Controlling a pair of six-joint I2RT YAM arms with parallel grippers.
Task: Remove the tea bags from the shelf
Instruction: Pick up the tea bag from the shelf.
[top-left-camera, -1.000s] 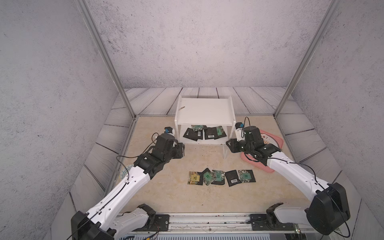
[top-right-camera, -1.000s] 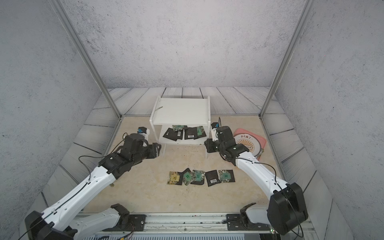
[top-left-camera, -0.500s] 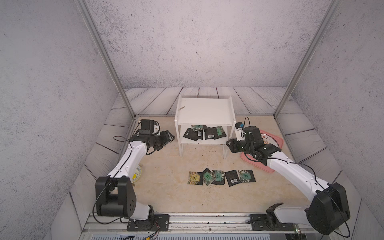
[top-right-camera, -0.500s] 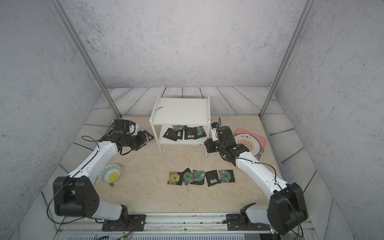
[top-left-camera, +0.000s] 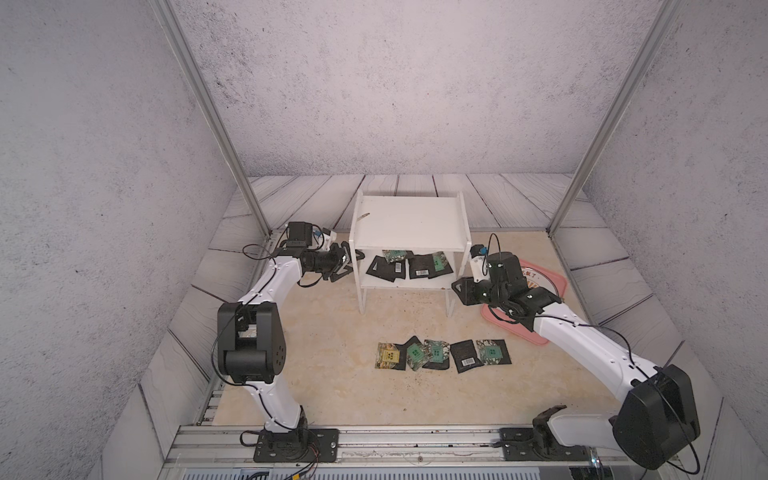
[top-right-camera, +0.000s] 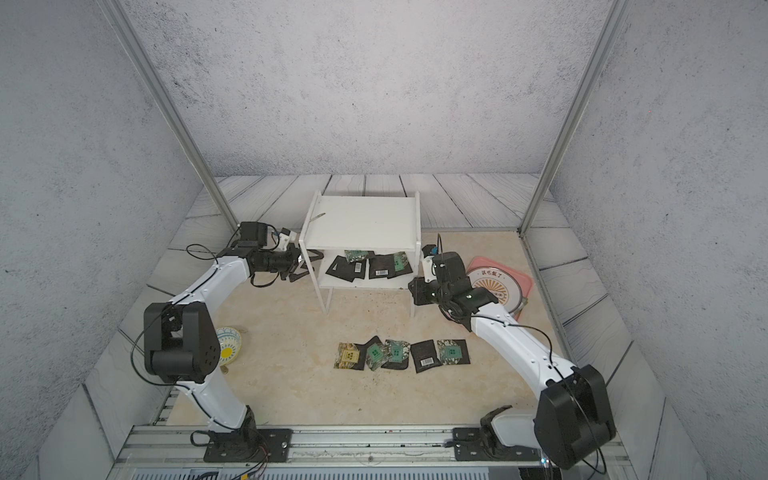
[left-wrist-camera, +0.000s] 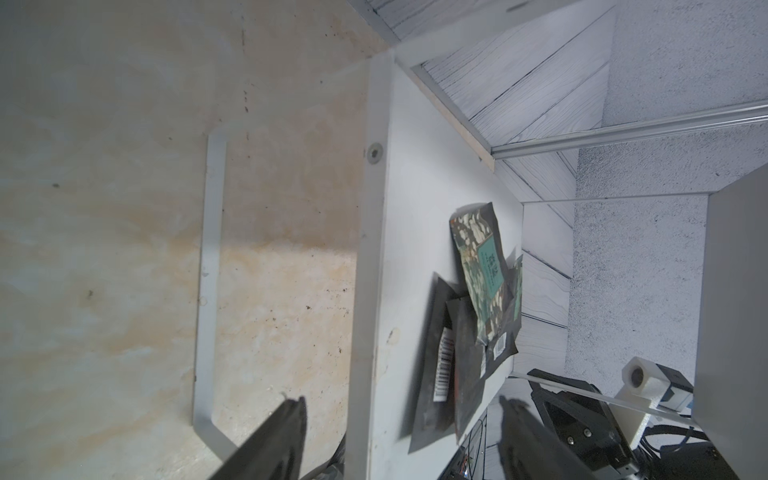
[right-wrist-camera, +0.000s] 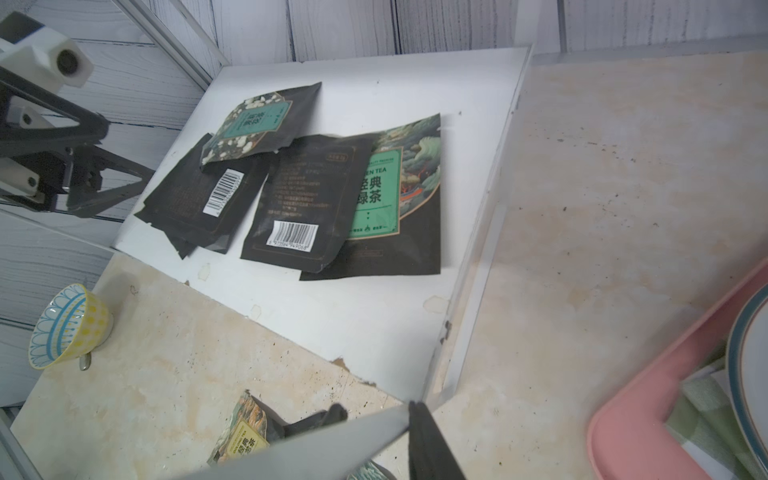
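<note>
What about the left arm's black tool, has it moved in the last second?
Yes. The left arm's black tool moved away from the camera, from by the small white two-tier shelf's front leg to beside its lower board.

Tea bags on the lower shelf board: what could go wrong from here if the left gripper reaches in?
One: the open left gripper sits at the shelf side, so a finger could catch the lower board's edge and shove it. Two: the tea bags overlap, so one pinch may drag several or push them backward. Three: the right gripper is close to the front leg and might knock it.
</note>
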